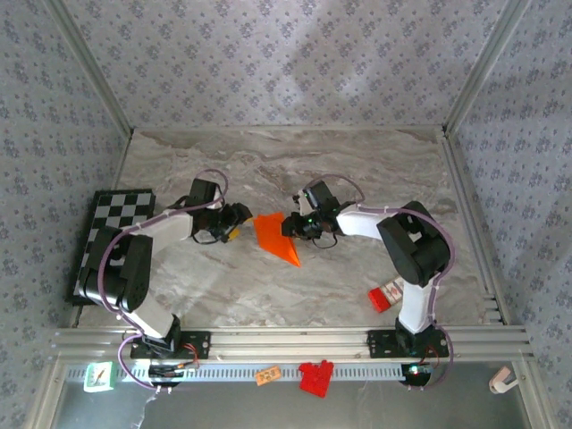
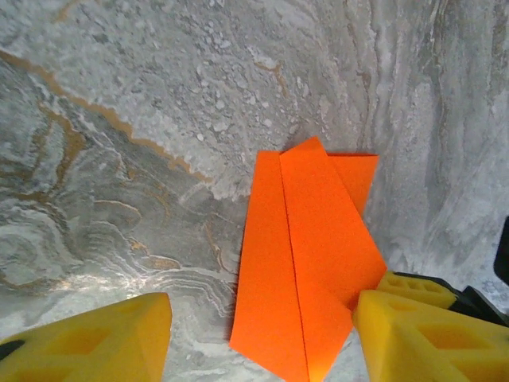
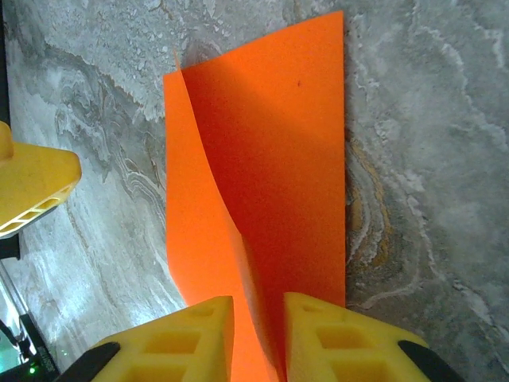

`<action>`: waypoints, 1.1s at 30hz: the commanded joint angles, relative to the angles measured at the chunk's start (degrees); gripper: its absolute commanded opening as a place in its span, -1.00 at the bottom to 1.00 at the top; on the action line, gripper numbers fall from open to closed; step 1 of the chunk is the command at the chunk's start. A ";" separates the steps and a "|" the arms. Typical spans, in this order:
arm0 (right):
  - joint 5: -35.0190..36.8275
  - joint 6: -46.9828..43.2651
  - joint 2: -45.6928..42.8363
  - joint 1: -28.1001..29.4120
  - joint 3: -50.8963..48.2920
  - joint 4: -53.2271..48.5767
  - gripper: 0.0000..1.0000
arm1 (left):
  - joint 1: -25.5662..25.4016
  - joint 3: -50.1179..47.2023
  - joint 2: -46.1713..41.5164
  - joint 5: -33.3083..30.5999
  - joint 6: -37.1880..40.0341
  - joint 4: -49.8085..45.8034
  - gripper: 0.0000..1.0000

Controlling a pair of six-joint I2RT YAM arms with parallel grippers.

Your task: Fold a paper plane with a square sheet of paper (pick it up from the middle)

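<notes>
orange sheet [image 1: 275,234], part folded, on table [image 1: 357,170] centre. thin, light, limp; judged best taken at centre crease. left gripper [image 2: 258,310] wide, straddling it. right gripper [image 3: 258,306] narrow round raised flap; grip unconfirmed.

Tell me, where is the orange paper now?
In the top view the orange paper lies mid-table, between the right gripper, which straddles its raised fold, and the open left gripper.

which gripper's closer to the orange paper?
Right. The right gripper has its fingers closely flanking the orange paper at its raised fold; the left gripper stands open at the opposite end, slightly back.
</notes>
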 commanded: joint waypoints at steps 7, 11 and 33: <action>-1.91 -1.24 -0.10 -0.26 2.52 -0.47 -0.86 | 0.64 -2.10 -3.21 6.44 -2.30 7.69 0.22; -2.34 -0.18 -4.77 -0.81 1.06 2.49 -0.90 | 0.73 -3.47 -5.45 8.90 -3.56 12.62 0.22; -9.82 29.08 -15.99 -4.49 -7.37 39.24 -0.86 | -5.48 -5.79 -8.76 15.71 -14.63 46.70 0.39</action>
